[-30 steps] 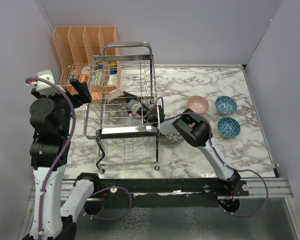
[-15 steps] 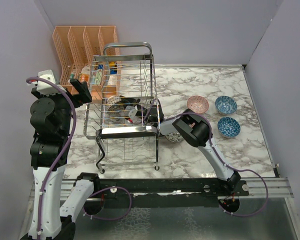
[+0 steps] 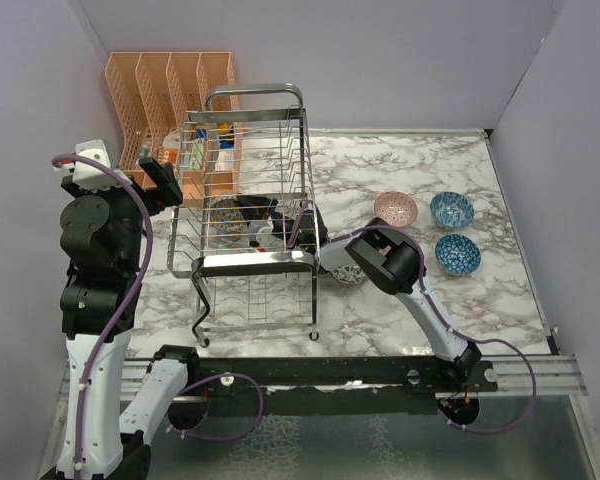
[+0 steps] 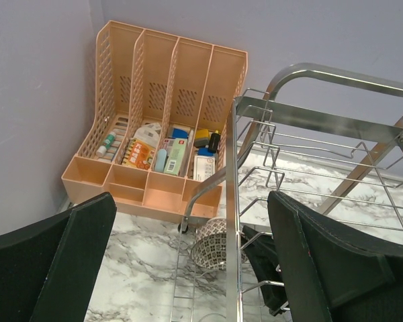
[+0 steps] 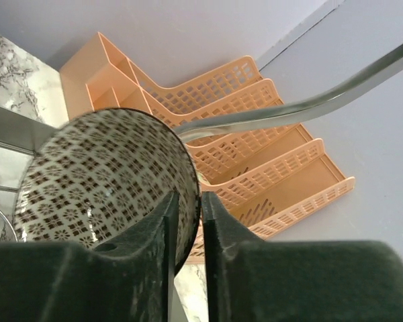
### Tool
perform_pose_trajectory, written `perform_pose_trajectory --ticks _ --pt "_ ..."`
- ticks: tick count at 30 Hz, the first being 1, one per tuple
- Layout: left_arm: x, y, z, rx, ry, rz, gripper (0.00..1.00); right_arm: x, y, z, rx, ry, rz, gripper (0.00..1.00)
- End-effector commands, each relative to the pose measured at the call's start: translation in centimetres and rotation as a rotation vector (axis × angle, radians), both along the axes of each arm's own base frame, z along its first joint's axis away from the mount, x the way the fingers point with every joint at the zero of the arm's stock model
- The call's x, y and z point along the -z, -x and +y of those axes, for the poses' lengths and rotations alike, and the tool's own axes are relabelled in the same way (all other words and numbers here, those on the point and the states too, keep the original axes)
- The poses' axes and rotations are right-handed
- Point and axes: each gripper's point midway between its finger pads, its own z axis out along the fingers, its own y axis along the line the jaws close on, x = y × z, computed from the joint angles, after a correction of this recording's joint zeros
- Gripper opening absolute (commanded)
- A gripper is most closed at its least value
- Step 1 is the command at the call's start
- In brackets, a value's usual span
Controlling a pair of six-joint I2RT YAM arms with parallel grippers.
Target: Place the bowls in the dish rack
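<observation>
Right end effector (image 5: 187,204): inside rack (image 3: 252,261), arm outstretched, pinching bowl (image 5: 101,174) rim; left end effector (image 4: 191,201): raised beside rack, spread

— What carries everything?
— A white worktop (image 3: 380,310) with grey marble veining. Walls close it in at the far edge and on both sides.
— What stands on it at the left?
— An orange organizer (image 3: 165,80) sits in the far left corner, against the walls. Just in front of it, the chrome dish rack (image 3: 255,262) stands on curved legs over the left half.
— And on the right?
— Three bowls sit upright there, well apart from the rack. A pink bowl (image 3: 395,208) has a far blue bowl (image 3: 451,209) just beside it, toward the right edge. A near blue bowl (image 3: 458,253) lies just in front of that one. A grey-beige bowl (image 3: 348,274) lies near the rack's near right leg, partly hidden.
</observation>
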Motion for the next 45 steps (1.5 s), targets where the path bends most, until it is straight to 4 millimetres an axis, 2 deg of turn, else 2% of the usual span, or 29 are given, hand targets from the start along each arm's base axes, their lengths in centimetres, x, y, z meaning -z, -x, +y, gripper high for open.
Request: perform_pose_trajectory --ticks 1,8,9,11,13,14,16,25,36,45 --pt "-0.9 0.1 0.3 -0.017 -0.006 -0.036 0.99 3.7 1.5 0.0 -0.025 0.056 -0.008 0.24" --pt "-0.8 0.0 0.3 -0.019 -0.005 -0.033 0.99 3.0 1.2 -0.1 -0.01 0.033 -0.018 0.34" --pt "-0.8 0.0 0.3 -0.019 -0.005 -0.034 0.99 3.0 1.3 -0.2 -0.01 0.032 -0.02 0.32" --pt "-0.9 0.0 0.3 -0.02 -0.005 -0.034 0.99 3.0 1.5 -0.2 -0.016 0.031 -0.026 0.18" --pt "-0.9 0.1 0.3 -0.02 -0.005 -0.036 0.99 3.0 1.5 -0.4 -0.011 0.031 -0.032 0.14" --pt "-0.9 0.1 0.3 -0.02 -0.005 -0.036 0.99 2.9 1.4 -0.5 -0.003 0.025 -0.032 0.15" --pt "-0.9 0.1 0.4 -0.022 -0.005 -0.034 0.99 2.4 1.0 -0.9 0.024 -0.006 -0.022 0.23" --pt "-0.9 0.2 0.6 -0.035 -0.004 -0.026 0.99 0.1 -1.5 -1.8 0.132 -0.087 0.088 0.3" --pt "0.2 0.4 1.1 -0.073 0.023 0.044 0.99 0.1 -2.5 -1.8 0.163 -0.052 0.277 0.34" --pt "0.0 1.0 1.2 -0.077 0.036 0.043 0.99 -0.2 -2.7 -2.4 0.181 -0.081 0.408 0.4"
